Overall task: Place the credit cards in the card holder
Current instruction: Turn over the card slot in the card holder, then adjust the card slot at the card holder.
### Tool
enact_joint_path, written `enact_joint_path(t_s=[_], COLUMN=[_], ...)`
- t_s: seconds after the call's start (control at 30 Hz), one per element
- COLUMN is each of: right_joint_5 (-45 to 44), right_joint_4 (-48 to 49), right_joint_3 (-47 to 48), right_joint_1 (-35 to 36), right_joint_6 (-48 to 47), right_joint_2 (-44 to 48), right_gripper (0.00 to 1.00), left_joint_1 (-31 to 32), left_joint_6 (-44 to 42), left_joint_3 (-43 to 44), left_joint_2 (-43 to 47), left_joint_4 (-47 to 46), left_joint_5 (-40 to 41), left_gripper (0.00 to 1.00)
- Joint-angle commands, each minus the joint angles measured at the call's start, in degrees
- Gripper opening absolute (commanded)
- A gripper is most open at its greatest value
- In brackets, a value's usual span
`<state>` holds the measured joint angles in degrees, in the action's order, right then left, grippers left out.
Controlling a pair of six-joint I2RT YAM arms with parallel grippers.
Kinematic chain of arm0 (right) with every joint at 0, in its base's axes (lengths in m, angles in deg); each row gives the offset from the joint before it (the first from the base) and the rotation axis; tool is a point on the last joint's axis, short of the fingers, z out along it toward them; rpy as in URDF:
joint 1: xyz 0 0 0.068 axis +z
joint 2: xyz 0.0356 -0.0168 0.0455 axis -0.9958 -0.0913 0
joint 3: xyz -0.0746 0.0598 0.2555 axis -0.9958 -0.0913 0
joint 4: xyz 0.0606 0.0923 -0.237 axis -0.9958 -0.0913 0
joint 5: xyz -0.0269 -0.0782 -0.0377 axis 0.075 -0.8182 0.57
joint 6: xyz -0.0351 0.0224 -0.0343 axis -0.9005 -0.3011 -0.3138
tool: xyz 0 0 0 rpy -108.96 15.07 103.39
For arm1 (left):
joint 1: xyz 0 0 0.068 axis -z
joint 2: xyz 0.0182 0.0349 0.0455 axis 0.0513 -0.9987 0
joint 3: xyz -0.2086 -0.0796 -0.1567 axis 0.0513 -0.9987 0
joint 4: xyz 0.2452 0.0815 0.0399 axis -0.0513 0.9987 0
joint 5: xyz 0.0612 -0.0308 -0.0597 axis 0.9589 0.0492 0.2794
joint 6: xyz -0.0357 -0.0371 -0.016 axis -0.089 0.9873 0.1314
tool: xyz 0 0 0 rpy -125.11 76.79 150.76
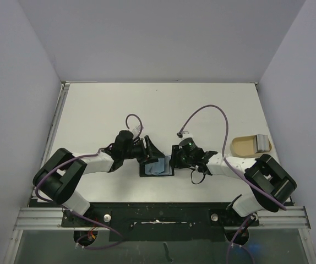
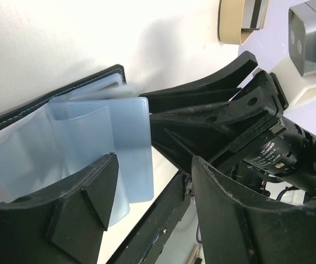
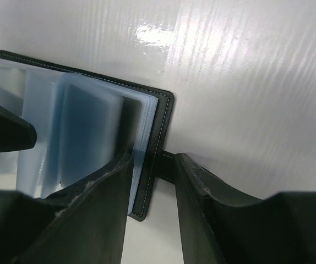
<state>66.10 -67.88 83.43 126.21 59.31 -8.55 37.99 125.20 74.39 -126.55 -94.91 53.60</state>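
Top view, holder: I saw the card holder [image 1: 157, 166] lying open on the counter [image 1: 163, 110], between the two arms' jaws.
Top view, cards: the credit cards [image 1: 263, 144] sat in the tan tray [image 1: 240, 147], well apart to the right. I could not count them.
Left wrist, left jaws: they stood wide over the holder's pale blue sleeves [image 2: 92, 137], one finger [image 2: 86, 203] just beside a sleeve, gripping nothing I could see.
Left wrist, cards: they showed only in the tray, at the top edge of the view.
Right wrist, right jaws: they were narrow, with the holder's cover edge and snap tab [image 3: 166, 165] between them. I could not tell whether they clamped it.
Right wrist, sleeves: they were fanned up, and I could make out no card inside.
Progress: I judged the holder opened and steadied, with no card in either jaws. Every pick and insertion I could see was left to do.
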Motion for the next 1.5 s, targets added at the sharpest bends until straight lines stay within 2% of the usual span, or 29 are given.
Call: enact_joint_path(t_s=[0.0, 0.23, 0.57, 0.73, 0.87, 1.0, 1.17, 1.3, 1.47], right_joint_5=[1.7, -2.7, -6.6, -5.4, -0.8, 2.4, 1.0, 0.0, -6.4], right_joint_4=[0.7, -4.5, -11.5, -10.3, -5.7, -1.3, -2.3, -5.7, -16.0], right_joint_3=[-0.5, -0.1, 2.5, 3.1, 2.5, 3.3, 5.6, 8.2, 14.0], right_joint_1=[1.5, 1.5, 1.3, 1.3, 1.4, 2.1, 2.8, 2.1, 0.6], right_joint_6=[1.8, 2.4, 2.1, 2.4, 3.7, 5.5, 5.2, 1.5, -4.6], right_joint_2=[0.3, 4.5, 10.7, 11.8, 10.7, 7.4, 5.4, 5.3, 5.8], right_gripper=[0.38, 0.42, 0.48, 0.48, 0.48, 0.49, 0.5, 0.51, 0.53], left_joint_1=[0.6, 0.6, -0.5, -1.0, -1.3, -2.1, -3.3, -3.3, -3.3], left_joint_6=[-0.2, -0.9, -5.8, -8.7, -10.0, -11.3, -12.1, -12.7, -13.8], left_joint_3=[2.6, 1.8, 1.9, 2.4, 2.0, 0.9, -1.3, -2.3, -2.2], left_joint_2=[0.0, 0.8, 7.5, 10.0, 12.5, 14.3, 14.1, 14.9, 16.4], left_joint_4=[-3.3, -1.8, 13.3, 20.5, 23.5, 25.5, 25.1, 24.9, 26.5], left_joint_5=[-0.1, 0.7, 9.8, 14.8, 17.2, 18.4, 17.2, 16.7, 15.9], left_gripper=[0.55, 0.55, 0.55, 0.54, 0.54, 0.54, 0.53, 0.53, 0.53])
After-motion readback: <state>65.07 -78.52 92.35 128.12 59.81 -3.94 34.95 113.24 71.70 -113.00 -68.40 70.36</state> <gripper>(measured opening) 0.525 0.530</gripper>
